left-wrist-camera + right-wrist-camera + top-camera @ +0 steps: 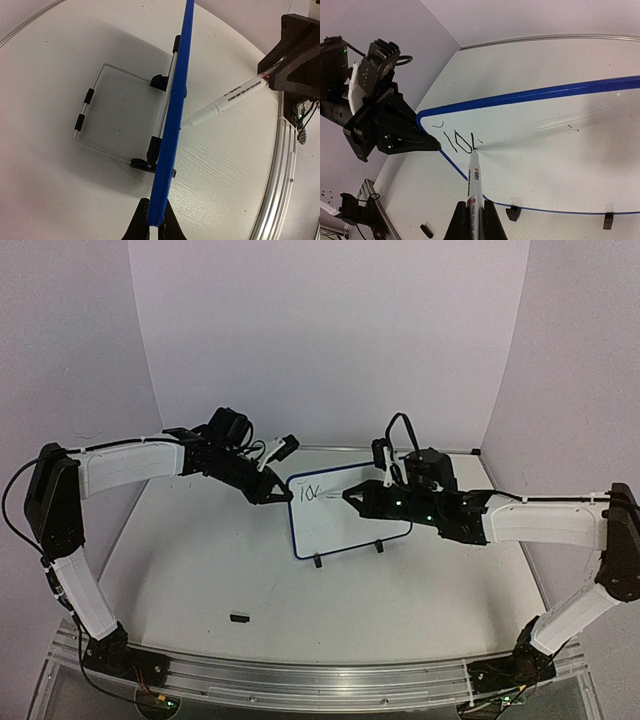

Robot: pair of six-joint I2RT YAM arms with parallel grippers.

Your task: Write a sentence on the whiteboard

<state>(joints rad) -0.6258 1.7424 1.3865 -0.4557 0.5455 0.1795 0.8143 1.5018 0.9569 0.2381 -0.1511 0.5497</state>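
Observation:
The whiteboard (340,532) stands upright mid-table on two black feet, its blue rim (175,115) edge-on in the left wrist view. My left gripper (275,492) is shut on the board's top left edge (154,225). My right gripper (352,497) is shut on a black-and-white marker pen (474,180), and its tip touches the board face (555,145). The sentence (457,141) is only a few black strokes near the top left corner, reading roughly "10" plus one upright stroke. The pen (235,97) meets the board from the right.
A small black marker cap (239,618) lies on the table in front of the board. A wire stand (100,107) props the board from behind. An aluminium rail (320,675) runs along the near table edge. Pale walls close the back and sides.

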